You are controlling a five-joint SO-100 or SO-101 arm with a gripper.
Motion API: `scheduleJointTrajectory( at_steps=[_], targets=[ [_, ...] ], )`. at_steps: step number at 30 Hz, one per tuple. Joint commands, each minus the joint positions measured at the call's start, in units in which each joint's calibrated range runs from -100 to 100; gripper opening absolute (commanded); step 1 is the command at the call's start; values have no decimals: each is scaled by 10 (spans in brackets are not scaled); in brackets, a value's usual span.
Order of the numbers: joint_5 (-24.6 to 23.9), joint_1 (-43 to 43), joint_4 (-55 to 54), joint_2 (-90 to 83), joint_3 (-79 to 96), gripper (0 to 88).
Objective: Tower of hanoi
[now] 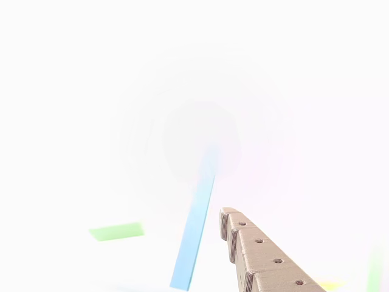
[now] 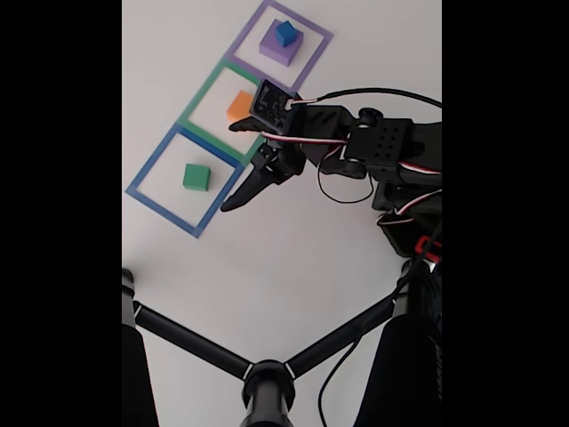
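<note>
Green cube (image 2: 196,176) centred in blue square (image 2: 142,178), claw (image 2: 233,203) over its right edge, fingers wide apart, empty.

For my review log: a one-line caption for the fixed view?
Arm's tool over blue square's edge; green cube inside, orange cube next, blue-on-purple stack beyond.

Three taped square outlines run in a diagonal row in the fixed view. The blue square (image 2: 145,197), toward seven o'clock, holds a green cube (image 2: 196,176) lying flat near its middle. The green square (image 2: 203,89), in the centre of the row, holds an orange cube (image 2: 238,106), partly hidden on its three o'clock side. The purple square (image 2: 316,39), toward one o'clock, holds a purple cube (image 2: 274,52) with a smaller blue cube (image 2: 286,34) stacked on top of it.
</note>
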Motion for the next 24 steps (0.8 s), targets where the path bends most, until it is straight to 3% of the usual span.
scheduleJointTrajectory(
  at_steps=[1,24],
  targets=[
    [6,-11,-82,41,2,540],
    [6,-25,-310,285,-16,532]
  ],
)
